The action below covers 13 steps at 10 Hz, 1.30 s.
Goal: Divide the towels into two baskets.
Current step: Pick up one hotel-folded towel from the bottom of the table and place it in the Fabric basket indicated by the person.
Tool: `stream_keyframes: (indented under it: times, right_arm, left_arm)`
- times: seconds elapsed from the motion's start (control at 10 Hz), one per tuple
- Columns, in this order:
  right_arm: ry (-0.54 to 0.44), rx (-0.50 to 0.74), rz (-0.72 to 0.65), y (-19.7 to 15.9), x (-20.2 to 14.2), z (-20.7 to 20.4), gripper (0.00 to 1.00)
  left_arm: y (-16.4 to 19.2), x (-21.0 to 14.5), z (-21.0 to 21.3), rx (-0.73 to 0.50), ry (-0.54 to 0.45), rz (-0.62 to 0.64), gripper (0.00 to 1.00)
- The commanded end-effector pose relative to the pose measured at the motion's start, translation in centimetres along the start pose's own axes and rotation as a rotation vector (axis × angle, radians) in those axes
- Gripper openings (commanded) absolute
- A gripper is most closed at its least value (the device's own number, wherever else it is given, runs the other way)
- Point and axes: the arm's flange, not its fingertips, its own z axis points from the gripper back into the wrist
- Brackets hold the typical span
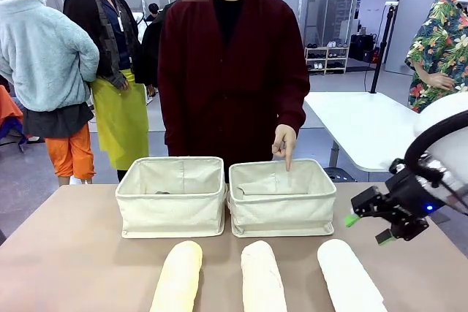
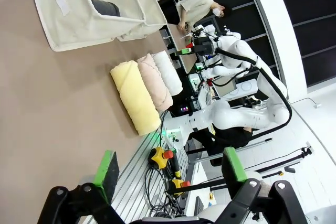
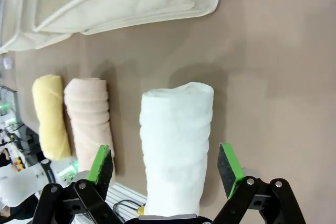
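Observation:
Three rolled towels lie side by side at the near edge of the table: pale yellow (image 1: 178, 277), pinkish cream (image 1: 263, 277) and white (image 1: 349, 279). Behind them stand two cream canvas baskets, the left one (image 1: 172, 213) and the right one (image 1: 281, 217). A dark grey towel (image 2: 105, 8) lies in the left basket. My right gripper (image 1: 364, 226) hovers open above the white towel (image 3: 176, 140), its green pads (image 3: 102, 163) on either side of it and not touching it. My left gripper (image 2: 170, 166) is open and holds nothing, well away from the yellow towel (image 2: 135, 95).
A person in a dark red jacket stands behind the baskets and points a finger (image 1: 287, 160) down into the right basket. A white table (image 1: 365, 126) stands at the back right. Bare tabletop (image 1: 66, 253) lies left of the towels.

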Motion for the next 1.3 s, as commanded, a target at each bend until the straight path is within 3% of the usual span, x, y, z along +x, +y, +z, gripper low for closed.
stream_keyframes:
  times: [0.0, 0.8, 0.9, 1.0, 1.1, 1.2]
  right_arm:
    - [0.01, -0.098, -0.024, -0.1, -3.6, -2.8, 1.0]
    - [0.077, -0.273, 0.077, 1.0, -6.6, -10.3, 1.0]
    - [0.092, -0.275, 0.094, 0.8, -6.8, -10.2, 0.58]
    - [0.096, -0.266, 0.097, 0.9, -6.8, -10.0, 0.4]
    - [0.089, -0.263, 0.098, 1.0, -6.8, -9.6, 0.0]
    - [0.084, -0.263, 0.099, 1.2, -6.7, -9.3, 0.0]
  left_arm:
    - [-0.4, -0.3, 0.2, 0.009, 0.007, 0.018, 1.0]
    - [-0.4, -0.3, 0.2, 0.009, 0.007, 0.018, 1.0]
    - [-0.4, -0.3, 0.2, 0.009, 0.007, 0.018, 1.0]
    - [-0.4, -0.3, 0.2, 0.009, 0.007, 0.018, 1.0]
    - [-0.4, -0.3, 0.2, 0.009, 0.007, 0.018, 1.0]
    - [-0.4, -0.3, 0.2, 0.009, 0.007, 0.018, 1.0]
